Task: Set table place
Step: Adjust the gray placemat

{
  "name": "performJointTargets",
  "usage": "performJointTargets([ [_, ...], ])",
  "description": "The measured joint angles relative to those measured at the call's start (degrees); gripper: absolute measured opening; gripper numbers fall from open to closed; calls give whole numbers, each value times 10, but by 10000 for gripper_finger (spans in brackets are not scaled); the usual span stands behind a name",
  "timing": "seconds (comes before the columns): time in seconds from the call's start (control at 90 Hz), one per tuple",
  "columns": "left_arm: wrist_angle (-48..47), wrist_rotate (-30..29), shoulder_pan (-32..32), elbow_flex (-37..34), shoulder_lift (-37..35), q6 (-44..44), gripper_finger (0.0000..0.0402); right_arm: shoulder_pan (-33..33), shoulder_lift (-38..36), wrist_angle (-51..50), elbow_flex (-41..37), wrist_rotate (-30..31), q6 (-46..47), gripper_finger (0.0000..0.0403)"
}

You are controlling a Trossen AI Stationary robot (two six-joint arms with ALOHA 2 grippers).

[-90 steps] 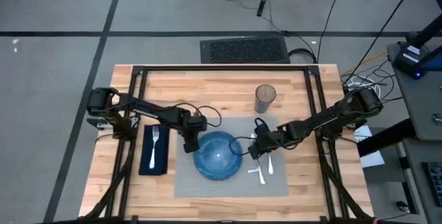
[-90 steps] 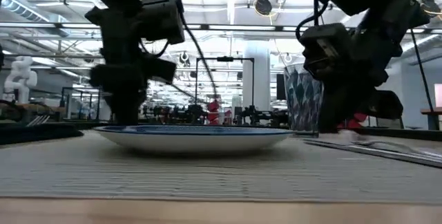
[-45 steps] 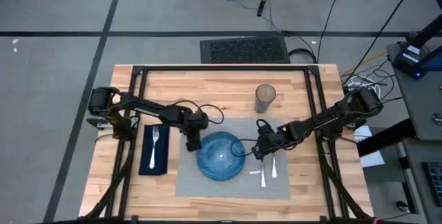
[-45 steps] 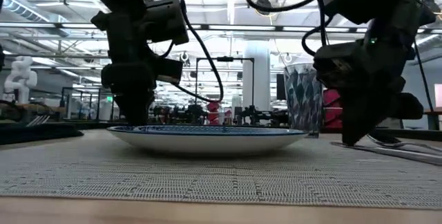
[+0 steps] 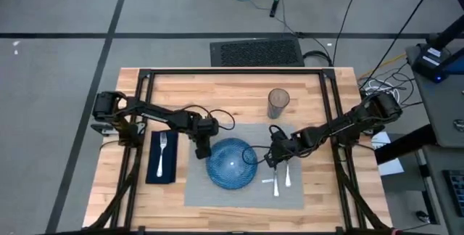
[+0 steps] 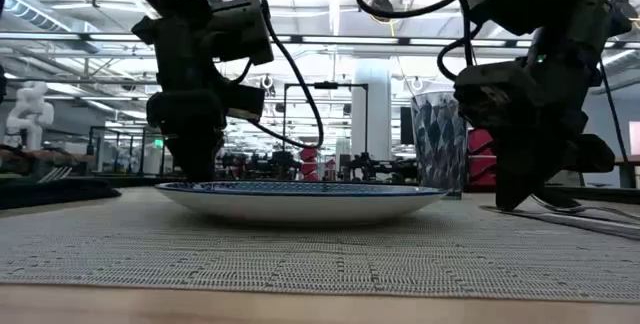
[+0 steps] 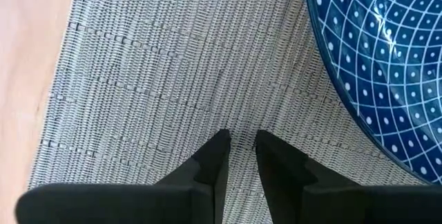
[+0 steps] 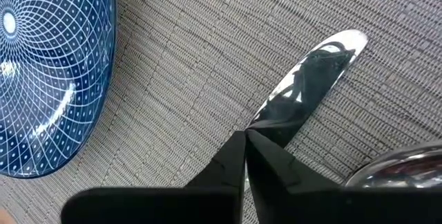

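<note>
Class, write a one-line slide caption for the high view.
Both grippers, left and right, flank a blue plate on the grey placemat, knife and spoon laid alongside.

Both arms are dark, near-black, built of slim jointed links with blocky housings at the joints. Each base is a chunky black unit beside a black frame rail. Loose black cables loop off the forearms and arc over the wrists, one large loop standing above the right wrist. A small green light glows on the right arm's upper housing in the low view. The left gripper [image 7: 240, 146] has two matte black fingers [image 7: 215, 156], flat-sided, tapering to blunt tips, mounted on a wide black crossbar. The right gripper [image 8: 246, 141] has the same wedge-shaped black fingers narrowing to thin points.
</note>
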Motion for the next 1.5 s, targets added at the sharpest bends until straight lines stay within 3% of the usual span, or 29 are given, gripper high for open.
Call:
performJointTargets([
  [0.778,-5,1,0,0,0,-2,60,7,-136,-51,0,67,-7,0],
  [1.278,-39,10,0,16,0,-13,60,7,-139,-30,0,79,-7,0],
  [1.5,-53,43,0,15,0,-19,60,7,-139,-29,0,79,-6,0],
])
